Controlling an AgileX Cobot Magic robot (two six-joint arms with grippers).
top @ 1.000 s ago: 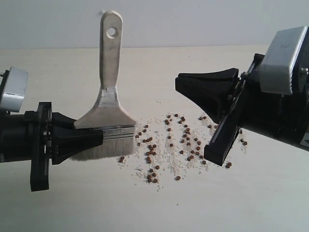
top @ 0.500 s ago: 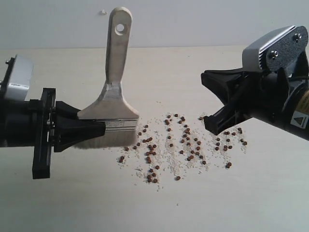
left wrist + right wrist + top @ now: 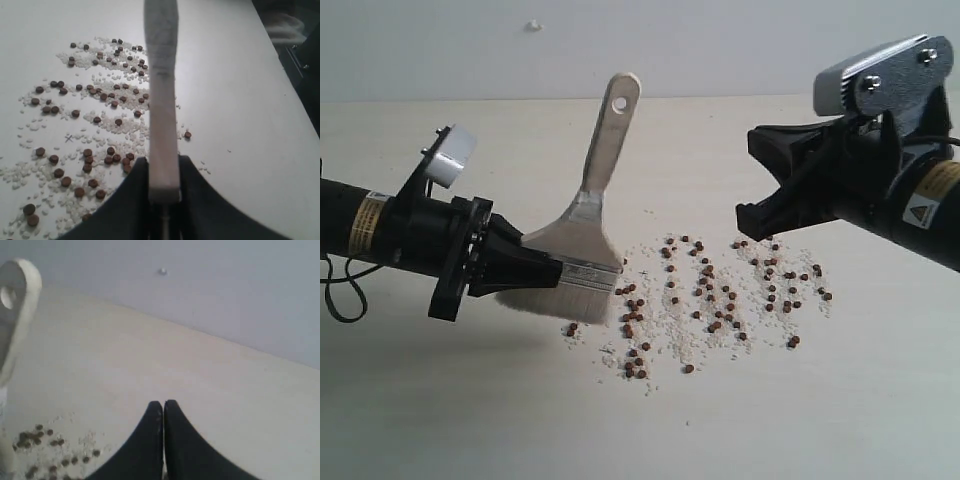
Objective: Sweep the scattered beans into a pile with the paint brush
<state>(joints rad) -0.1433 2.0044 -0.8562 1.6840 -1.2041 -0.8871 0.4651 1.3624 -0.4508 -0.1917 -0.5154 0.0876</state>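
On the left side, the left tool (image 3: 548, 272) is closed tight on the paint brush (image 3: 588, 205), with one jaw on each flat face at the silver ferrule (image 3: 582, 272), just above the bristles (image 3: 555, 300). The wooden handle leans up and to the right. The bristles are low over the table (image 3: 820, 410) at the left border of the beans (image 3: 710, 295), but I cannot tell if they really touch it. The beans lie in a loose field in the middle, mixed with fine whitish crumbs, and no pile is formed yet. On the right side, the right tool (image 3: 163, 410) hangs above the right border of the field, its jaws pressed together with nothing between them. I judge the beans to be very light and round, so they will roll away if they are pushed fast. The bristles are soft and will bend and let some beans pass under. The ferrule is the stiff part, so holding there seems the right place, with slow, light strokes
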